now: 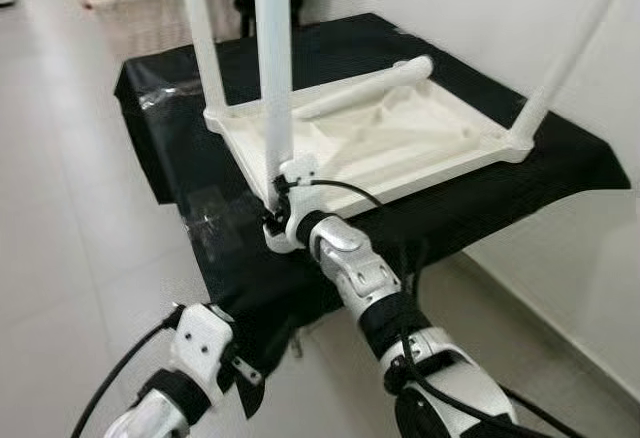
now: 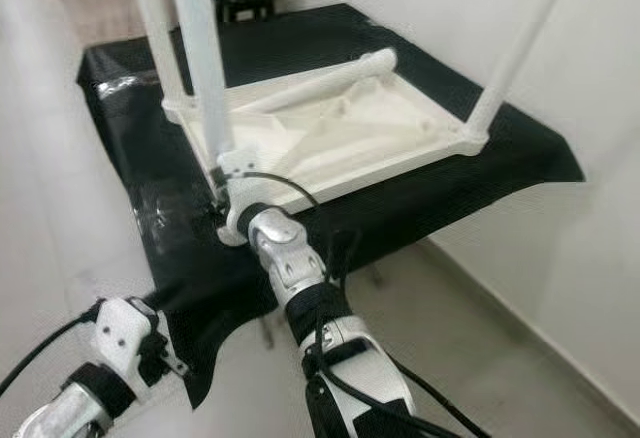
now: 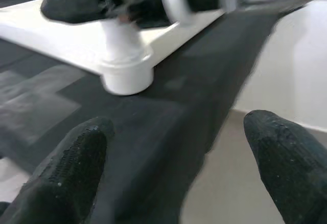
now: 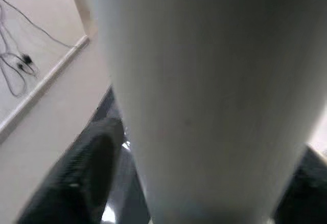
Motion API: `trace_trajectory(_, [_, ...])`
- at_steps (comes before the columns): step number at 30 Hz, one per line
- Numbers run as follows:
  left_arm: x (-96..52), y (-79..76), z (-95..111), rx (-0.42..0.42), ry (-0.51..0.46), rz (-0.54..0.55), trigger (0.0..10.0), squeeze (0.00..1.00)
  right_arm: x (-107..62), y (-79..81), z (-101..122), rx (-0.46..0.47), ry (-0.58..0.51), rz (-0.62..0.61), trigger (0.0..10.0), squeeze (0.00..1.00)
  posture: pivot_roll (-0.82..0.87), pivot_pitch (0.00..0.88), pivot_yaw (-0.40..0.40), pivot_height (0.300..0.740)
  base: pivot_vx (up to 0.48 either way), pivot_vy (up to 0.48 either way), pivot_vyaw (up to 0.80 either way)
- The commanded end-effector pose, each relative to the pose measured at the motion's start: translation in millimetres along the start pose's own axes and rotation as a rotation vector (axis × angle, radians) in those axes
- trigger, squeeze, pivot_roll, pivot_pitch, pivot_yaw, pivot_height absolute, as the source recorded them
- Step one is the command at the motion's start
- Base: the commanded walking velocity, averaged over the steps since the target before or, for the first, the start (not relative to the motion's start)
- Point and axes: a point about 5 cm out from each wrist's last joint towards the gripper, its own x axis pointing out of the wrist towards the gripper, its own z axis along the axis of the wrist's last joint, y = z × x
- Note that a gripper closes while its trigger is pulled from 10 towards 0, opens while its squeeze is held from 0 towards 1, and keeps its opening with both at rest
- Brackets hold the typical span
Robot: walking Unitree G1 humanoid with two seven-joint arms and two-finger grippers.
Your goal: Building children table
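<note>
Left hand (image 3: 173, 173) spread wide, empty, right hand (image 1: 280, 208) clamped round table leg (image 1: 272, 68)

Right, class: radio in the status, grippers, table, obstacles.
Right gripper shut on near table leg. Left gripper open, low, idle. Upturned tabletop on black cloth. Fourth leg lies loose.

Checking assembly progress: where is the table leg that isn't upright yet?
The loose leg lies flat inside the upturned white tabletop, along its far edge, between the far-left leg and right leg.
</note>
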Motion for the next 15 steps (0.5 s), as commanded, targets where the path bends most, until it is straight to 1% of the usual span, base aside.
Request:
trace_trajectory(1, [0.1, 4.1, -5, -0.009, 0.028, 0.042, 10.0, 0.00, 6.0, 39.1, 2, 0.091, -0.044, 0.086, 10.0, 1.00, 0.06, 0.132, -0.018, 0.740, 0.000, 0.000, 0.00])
trace_trajectory(2, [1.6, 9.7, -5, -0.013, 0.033, 0.082, 10.0, 0.00, 0.7, 35.9, 4, 0.107, -0.066, 0.098, 10.0, 1.00, 0.05, 0.129, -0.015, 0.740, 0.000, 0.000, 0.00])
trace_trajectory(3, [4.2, 16.1, -6, -0.028, 0.042, 0.128, 10.0, 0.00, -8.8, 28.0, 5, 0.125, -0.098, 0.136, 10.0, 1.00, 0.03, 0.127, -0.009, 0.740, 0.000, 0.000, 0.00])
trace_trajectory(4, [4.2, 16.1, -6, -0.028, 0.042, 0.128, 10.0, 0.00, -8.8, 28.0, 5, 0.125, -0.098, 0.136, 10.0, 1.00, 0.03, 0.127, -0.009, 0.740, 0.000, 0.000, 0.00])
trace_trajectory(5, [7.2, 21.1, -7, -0.038, 0.050, 0.159, 10.0, 0.00, -22.4, 17.3, 5, 0.139, -0.123, 0.149, 10.0, 1.00, 0.02, 0.126, -0.003, 0.740, 0.000, 0.000, 0.00])
trace_trajectory(6, [7.2, 21.1, -7, -0.038, 0.050, 0.159, 10.0, 0.00, -22.4, 17.3, 5, 0.139, -0.123, 0.149, 10.0, 1.00, 0.02, 0.126, -0.003, 0.740, 0.000, 0.000, 0.00])
trace_trajectory(8, [11.7, 27.8, -7, -0.053, 0.053, 0.197, 10.0, 0.00, -53.1, -5.5, 2, 0.132, -0.141, 0.185, 10.0, 1.00, 0.00, 0.127, 0.001, 0.740, 0.000, 0.000, 0.00])
trace_trajectory(9, [12.7, 29.5, -7, -0.053, 0.052, 0.205, 10.0, 0.00, -64.0, -13.1, -1, 0.122, -0.136, 0.198, 10.0, 1.00, 0.00, 0.125, 0.003, 0.740, 0.000, 0.000, 0.00])
trace_trajectory(11, [12.7, 29.5, -7, -0.053, 0.052, 0.205, 10.0, 0.00, -64.0, -13.1, -1, 0.122, -0.136, 0.198, 10.0, 1.00, 0.00, 0.125, 0.003, 0.740, 0.000, 0.000, 0.00])
trace_trajectory(12, [13.6, 30.8, -7, -0.047, 0.051, 0.213, 10.0, 0.00, -73.0, -22.2, -5, 0.103, -0.132, 0.205, 10.0, 1.00, -0.01, 0.125, 0.003, 0.740, 0.000, 0.000, 0.00])
trace_trajectory(14, [13.6, 30.8, -7, -0.047, 0.051, 0.213, 10.0, 0.00, -73.0, -22.2, -5, 0.103, -0.132, 0.205, 10.0, 1.00, -0.01, 0.125, 0.003, 0.740, 0.000, 0.000, 0.00])
trace_trajectory(15, [14.1, 31.6, -7, -0.044, 0.053, 0.220, 10.0, 0.00, -91.0, -34.0, -13, 0.079, -0.113, 0.222, 10.0, 1.00, -0.02, 0.128, 0.005, 0.740, 0.000, 0.000, 0.00])
